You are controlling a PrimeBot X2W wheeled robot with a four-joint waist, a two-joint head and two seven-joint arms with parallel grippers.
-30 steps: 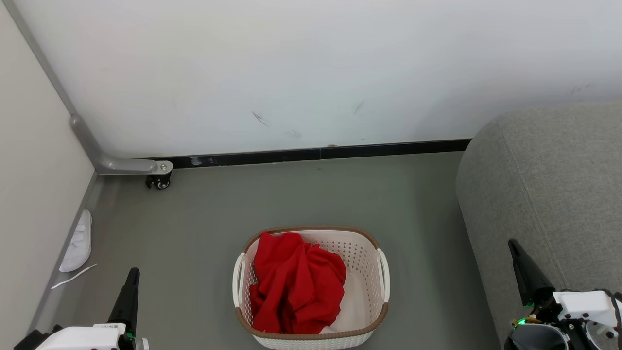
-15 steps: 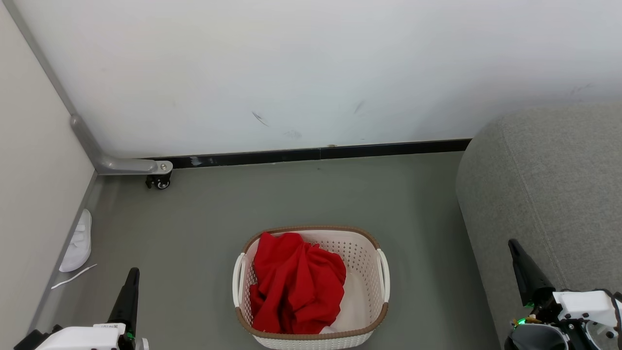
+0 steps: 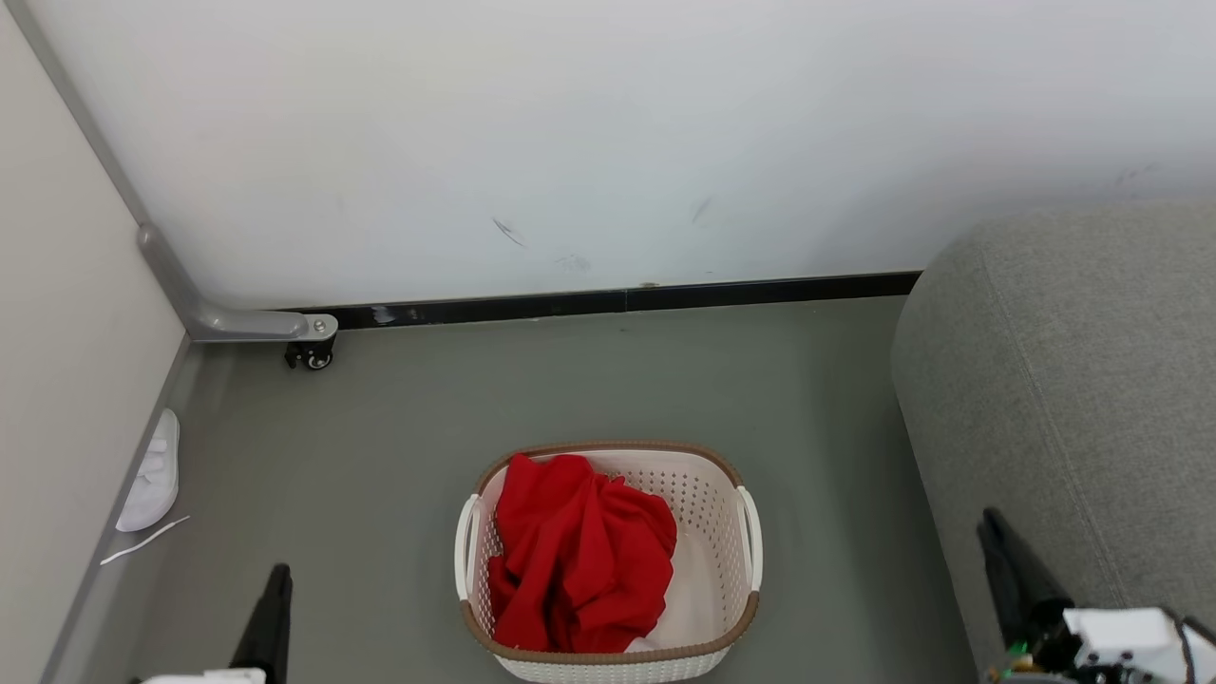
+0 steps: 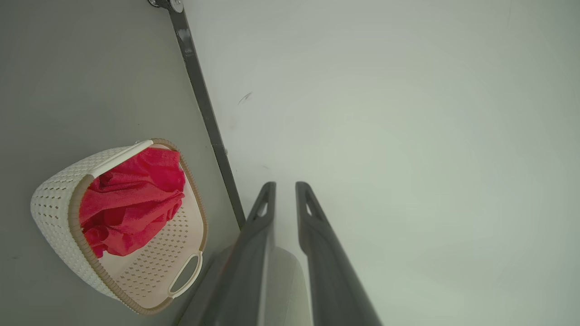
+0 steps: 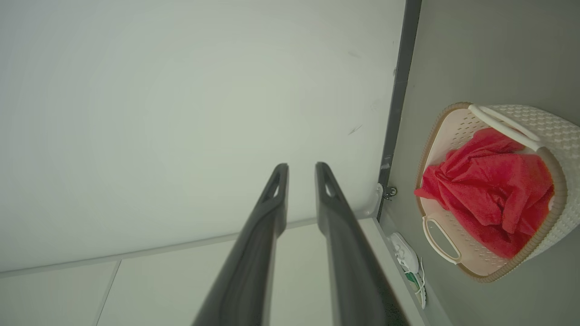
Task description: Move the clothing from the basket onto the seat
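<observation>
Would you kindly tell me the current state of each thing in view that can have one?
basket, upright on the floor, loaded
clothing, crumpled, inside the basket
seat, no clothing on it yet
left end effector, slightly open, holding nothing
right end effector, slightly open, holding nothing

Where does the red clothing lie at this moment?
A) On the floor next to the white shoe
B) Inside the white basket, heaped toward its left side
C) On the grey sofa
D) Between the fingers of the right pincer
B: the red clothing is heaped inside the basket on the floor, against its left wall, well apart from the sofa.
</observation>
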